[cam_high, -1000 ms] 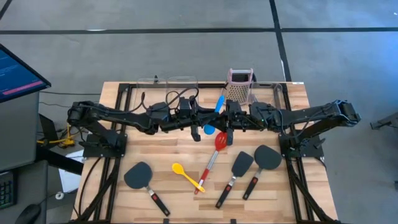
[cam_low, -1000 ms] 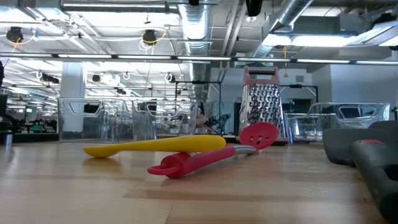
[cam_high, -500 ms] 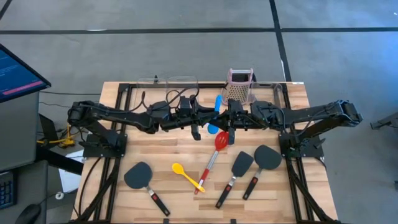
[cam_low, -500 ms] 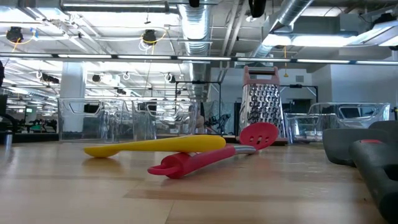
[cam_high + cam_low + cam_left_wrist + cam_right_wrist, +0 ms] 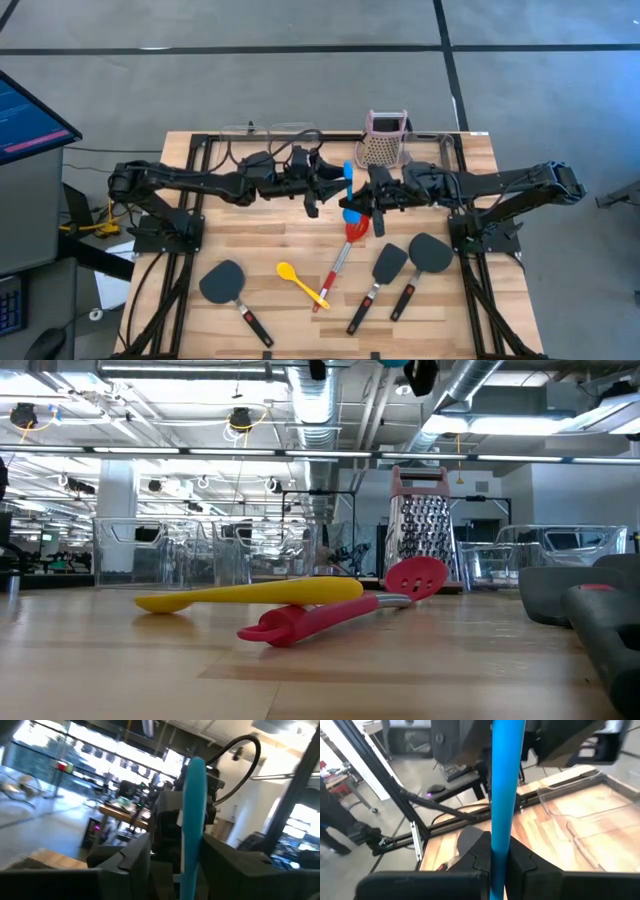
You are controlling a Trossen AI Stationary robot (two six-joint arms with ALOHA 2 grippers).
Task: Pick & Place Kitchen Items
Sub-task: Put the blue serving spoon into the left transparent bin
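A blue spoon (image 5: pixel 348 178) hangs high above the table's middle, between my two grippers. My right gripper (image 5: pixel 375 205) reaches in from the right and is shut on its handle. My left gripper (image 5: pixel 312 200) comes from the left and is open. In the left wrist view its fingers (image 5: pixel 132 857) stand on either side of the blue handle (image 5: pixel 193 815) with a gap on the left only. On the table lie a red spoon (image 5: pixel 340 255), a yellow spoon (image 5: pixel 300 283) and three black spatulas (image 5: pixel 228 288) (image 5: pixel 378 275) (image 5: pixel 422 262). My right gripper pinches the blue spoon's handle (image 5: pixel 501 820) between its two fingers (image 5: pixel 476 852). The fingers come about level from the table's right and lie across the handle. The spoon is lifted clear of the table, its bowl (image 5: pixel 350 215) toward the near edge.
A pink-topped metal grater (image 5: pixel 385 140) stands at the far edge, right of centre. Clear plastic bins (image 5: pixel 280 130) (image 5: pixel 440 142) line the far edge beside it. In the low view the red spoon (image 5: pixel 330 615) and the yellow spoon (image 5: pixel 250 595) lie crossed mid-table.
The blue spoon has swung a little in the air: its bowl has gone toward the right and near edges, while its handle end has gone toward the left and near edges. Both grippers have shifted slightly with it, the left one toward the far edge.
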